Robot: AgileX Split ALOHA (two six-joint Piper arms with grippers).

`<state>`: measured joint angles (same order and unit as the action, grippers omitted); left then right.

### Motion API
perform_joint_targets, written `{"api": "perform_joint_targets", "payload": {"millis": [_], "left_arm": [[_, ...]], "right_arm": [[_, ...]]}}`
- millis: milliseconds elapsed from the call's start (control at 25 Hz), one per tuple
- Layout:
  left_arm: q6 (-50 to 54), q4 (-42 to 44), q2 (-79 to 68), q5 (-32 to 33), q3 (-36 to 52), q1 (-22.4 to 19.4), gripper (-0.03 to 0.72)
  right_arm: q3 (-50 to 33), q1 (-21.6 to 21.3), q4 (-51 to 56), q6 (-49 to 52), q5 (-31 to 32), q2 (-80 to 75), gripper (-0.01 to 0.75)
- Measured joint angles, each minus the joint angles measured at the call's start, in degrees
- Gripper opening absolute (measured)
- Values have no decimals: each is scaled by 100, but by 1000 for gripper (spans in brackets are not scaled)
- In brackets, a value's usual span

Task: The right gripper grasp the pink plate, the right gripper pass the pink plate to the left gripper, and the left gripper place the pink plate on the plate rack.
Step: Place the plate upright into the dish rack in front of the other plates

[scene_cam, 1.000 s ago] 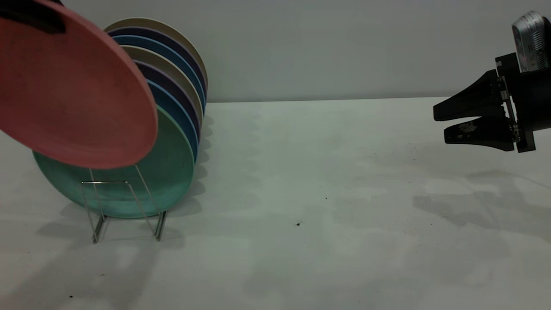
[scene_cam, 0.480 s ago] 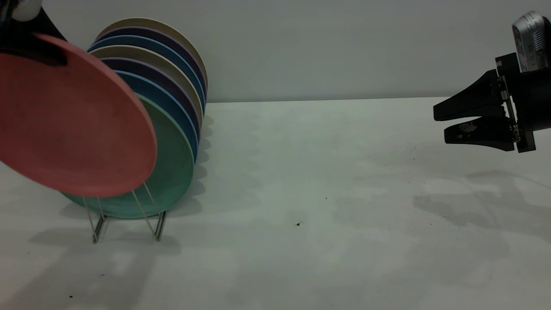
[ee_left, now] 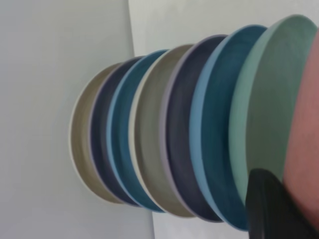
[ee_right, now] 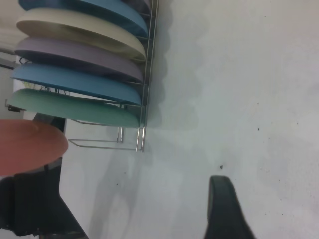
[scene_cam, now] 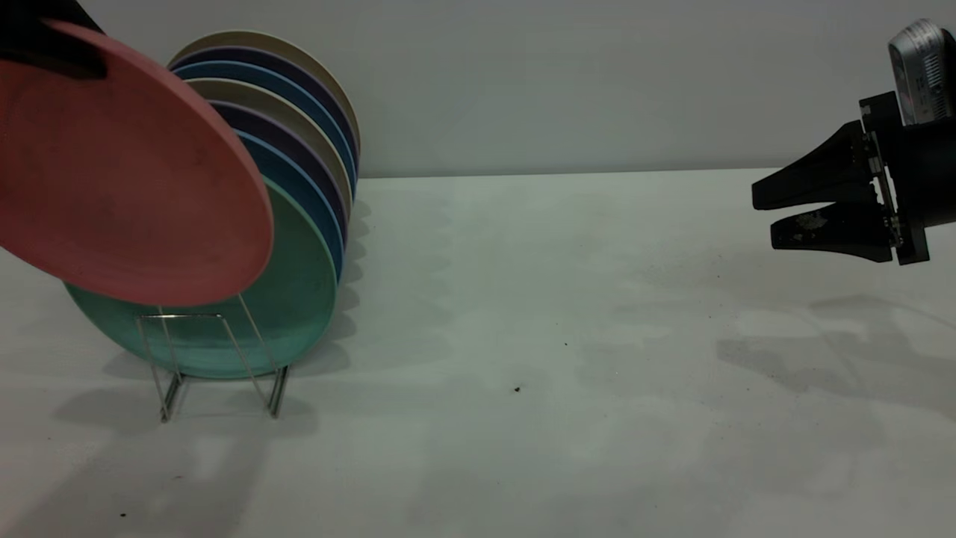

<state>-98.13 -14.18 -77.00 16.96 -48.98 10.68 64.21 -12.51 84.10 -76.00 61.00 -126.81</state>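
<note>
Round salmon-pink matte plate point(scene_cam: 127, 172) hangs tilted in the air, just in front of the mint-green plate point(scene_cam: 299, 299), above the front loop of the thin silver wire rack point(scene_cam: 224, 359). Black left gripper point(scene_cam: 45, 37) clamps its top rim. Black right gripper point(scene_cam: 769, 217) hovers well apart, fingers fairly wide apart, holding nothing.

Seven plates stand on edge in a row, leaning, rims overlapping. Front to back: mint-green plate point(scene_cam: 291, 299), blue plate point(scene_cam: 302, 190), dark purple plate point(scene_cam: 280, 134), beige plate point(scene_cam: 246, 91), teal-blue plate point(scene_cam: 246, 73), navy plate point(scene_cam: 224, 54), cream plate point(scene_cam: 246, 37) at the back. White table point(scene_cam: 560, 418) carries soft shadows and a few dark specks point(scene_cam: 517, 388). Plain grey wall point(scene_cam: 560, 75) behind.
</note>
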Motion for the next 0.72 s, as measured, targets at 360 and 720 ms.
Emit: {"api": "perform_joint_targets", "payload": {"millis": [360,720], "left_arm": [[22,-10,-188,2,0,0,88],[37,-19,-140,-264,0,19,88]], "right_arm": [[0,0,1,0,0,0,475],[0,0,1,0,0,0,475]]}}
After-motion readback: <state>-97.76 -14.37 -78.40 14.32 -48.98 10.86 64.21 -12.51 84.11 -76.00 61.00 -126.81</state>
